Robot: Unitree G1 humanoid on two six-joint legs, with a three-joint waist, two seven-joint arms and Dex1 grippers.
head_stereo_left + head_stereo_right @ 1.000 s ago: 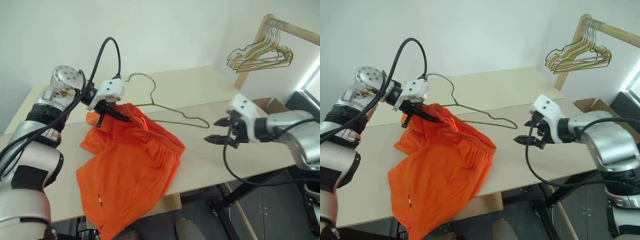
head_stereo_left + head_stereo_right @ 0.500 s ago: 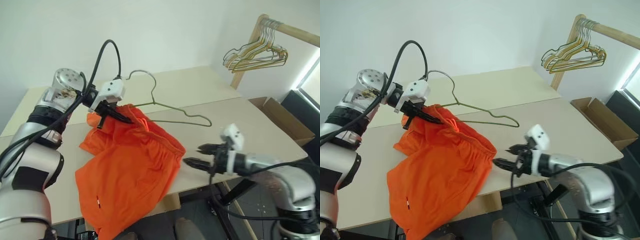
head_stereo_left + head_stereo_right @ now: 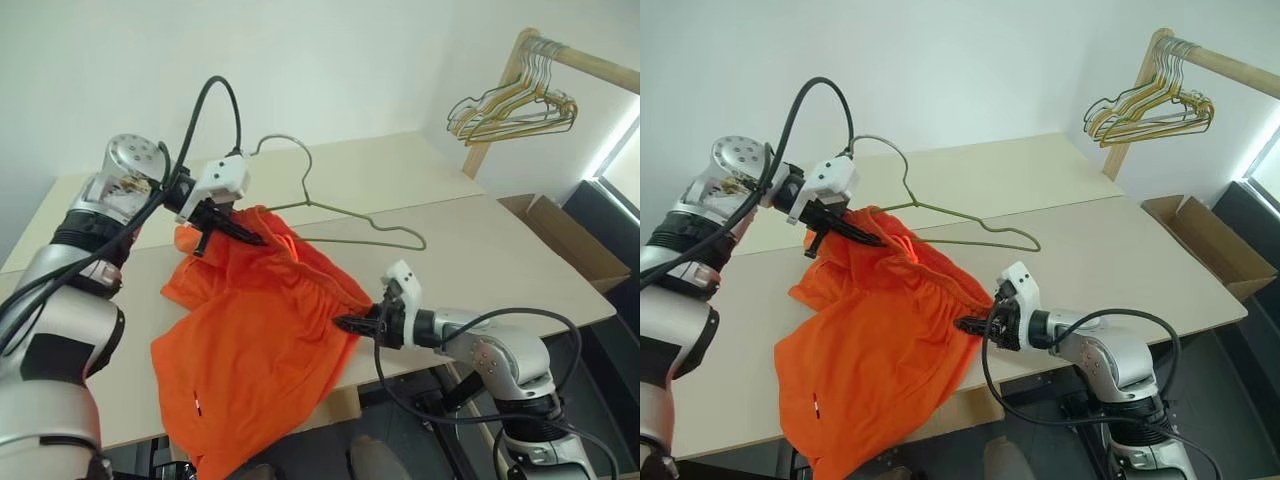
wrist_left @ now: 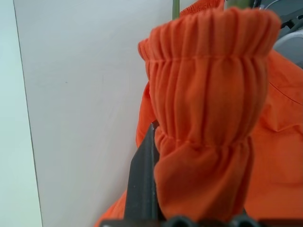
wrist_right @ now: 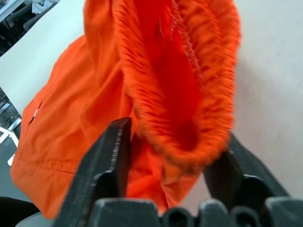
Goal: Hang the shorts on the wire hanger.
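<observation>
shorts: bright orange fabric shorts (image 3: 262,340) with gathered elastic waistband, spread over the front part of the pale beige table (image 3: 480,250), lower part hanging off the near edge; one end of the waistband lifted off the table.
wire hanger: thin grey-olive triangular metal wire hanger (image 3: 330,205) with curved hook, raised at the far end of the shorts, one side tucked into the lifted waistband, the other shoulder sticking out over bare table.
left gripper: left gripper (image 3: 235,228), black fingers clamped tight on the bunched waistband; left wrist view has elastic folded over one finger (image 4: 144,184).
right gripper: right gripper (image 3: 970,325) low at the near table edge, fingers either side of the waistband end by the shorts' right side; right wrist view has the elastic loop sitting between the two fingers (image 5: 111,156), not squeezed flat; can't tell if actually gripping.
background: bunch of gold and dark wire hangers (image 3: 515,105) on a wooden rail (image 3: 580,60), far right; open brown cardboard box (image 3: 565,240) on the floor beyond the table's right end.
</observation>
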